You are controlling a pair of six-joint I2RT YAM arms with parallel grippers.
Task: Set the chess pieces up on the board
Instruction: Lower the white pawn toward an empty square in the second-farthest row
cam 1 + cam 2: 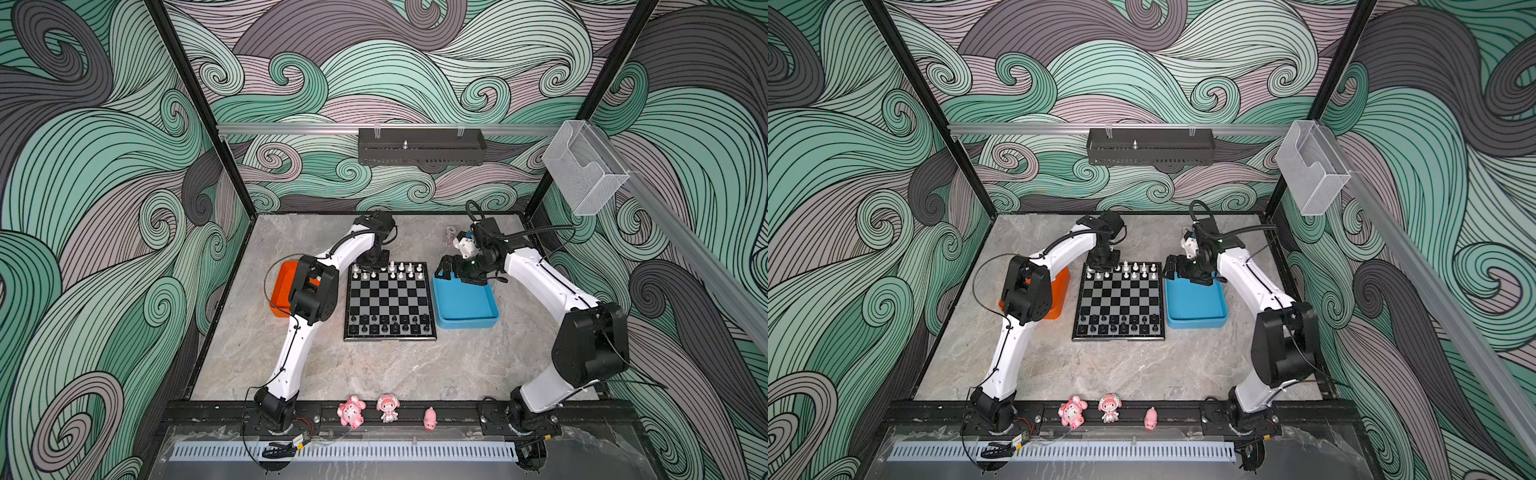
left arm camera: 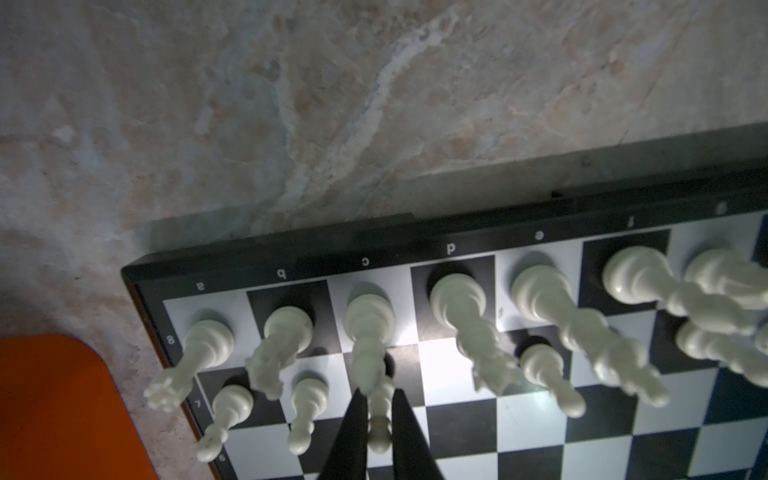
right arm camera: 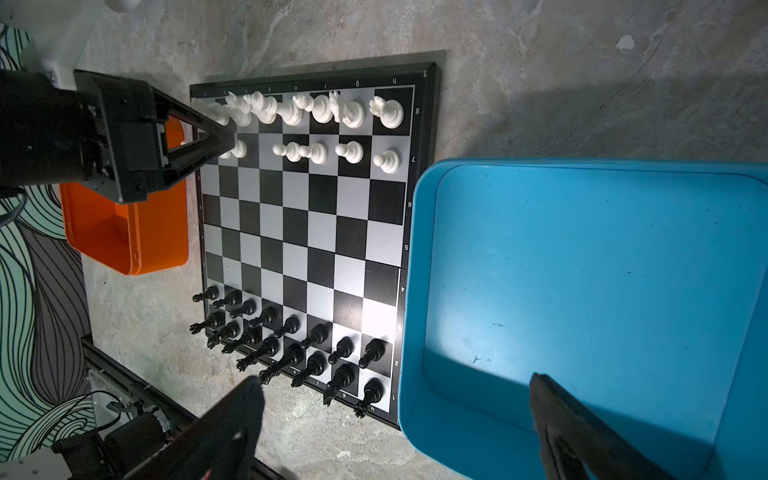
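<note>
While the right tool hangs with its jaws spread wide above the far end of the blue tray, gripping nothing, the action is over on the left! The left tool is down at the far left corner of the board, fingers pinched narrow around a white pawn, its head right between the 2 black tips. In the left wrist view that pawn sits over the c file in row 7, just in front of the bishop on c8, with 2 more pawns beside it on a7 and b7. Whether its base rests on the square, I cannot tell.

The board lies flat in the middle of the bench, with the orange tray just beside its left edge and the blue tray just beside its right. White chess pieces line the 2 far rows, upright. Black chess pieces stand in the 2 near rows, with 4 rows of checkered squares between the 2 camps. Down at the front rail, 3 pink figurines stand in a line, well apart from the board.
</note>
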